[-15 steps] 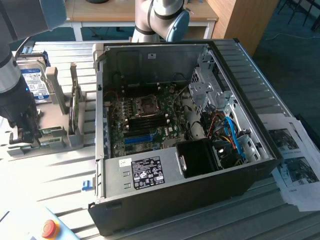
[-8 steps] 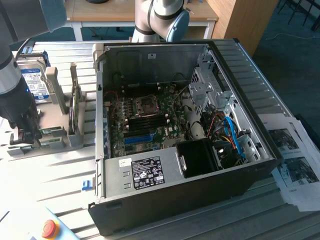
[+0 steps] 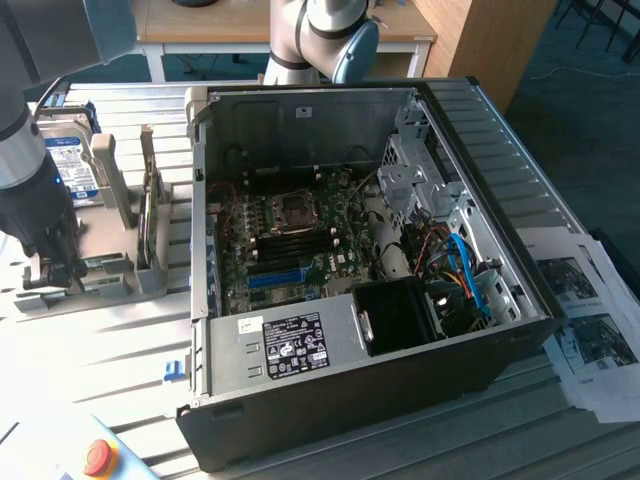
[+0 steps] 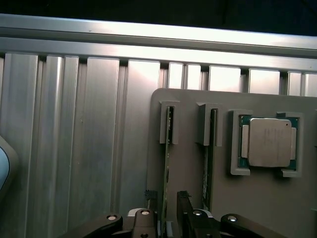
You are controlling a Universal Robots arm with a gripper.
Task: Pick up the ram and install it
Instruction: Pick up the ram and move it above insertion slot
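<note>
Exterior view: arm comes down at the exterior view's left, gripper (image 3: 50, 278) low over the near end of a grey holder (image 3: 105, 272) on the ribbed metal table (image 3: 100, 345). Hard drive (image 3: 70, 160) stands just behind the gripper. Open PC case (image 3: 400, 400) is well off to the gripper's side, toward the exterior view's right, with the motherboard (image 3: 290, 240) inside. Papers (image 3: 590, 320) lie past the case. Red button (image 3: 97, 457) is nearer the camera than the gripper. Jaw state is hard to read here.

Wrist view: gripper (image 4: 167, 196) released, fingers (image 4: 183, 198) parted, nothing clamped. The ram (image 4: 167, 148) stands on edge in a slot of the holder (image 4: 228, 198) and runs straight ahead from the gap between the fingers. Cannot tell if either finger touches it. A second stick (image 4: 211, 148) sits in the next slot, just beside the gripper's line. CPU (image 4: 269, 142) sits in its own pocket further to that side. Bare table (image 4: 74, 148) lies on the gripper's other side.
</note>
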